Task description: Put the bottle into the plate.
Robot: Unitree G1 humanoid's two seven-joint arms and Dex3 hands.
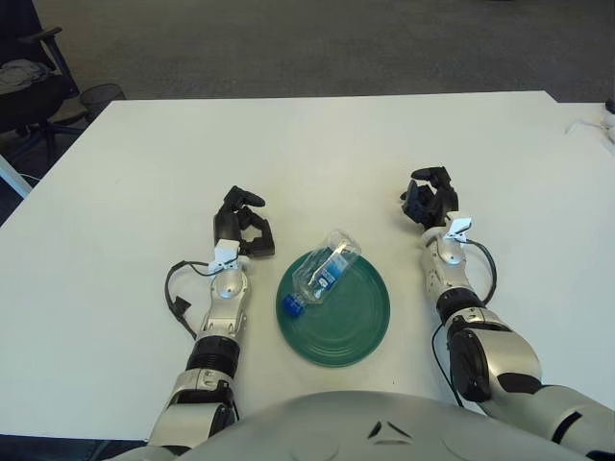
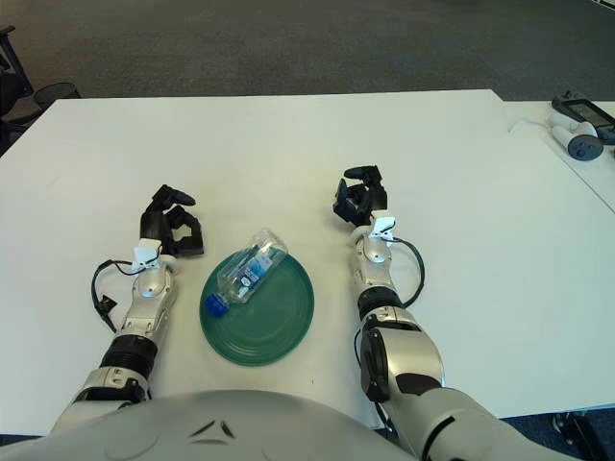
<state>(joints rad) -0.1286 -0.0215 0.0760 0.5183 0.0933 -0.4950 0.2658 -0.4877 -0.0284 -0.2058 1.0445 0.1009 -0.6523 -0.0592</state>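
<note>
A clear plastic bottle with a blue cap and blue label lies on its side across the upper left rim of the green plate. Its cap end points to the near left and its base sticks out past the plate's far edge. My left hand shows to the left of the plate, fingers curled, holding nothing. On the plate's right, my right hand has its fingers curled and is empty too. Neither hand touches the bottle.
The white table stretches far beyond the plate. A black cable loops beside my left forearm. A dark chair stands off the table's far left corner. A white device with a cord lies at the far right.
</note>
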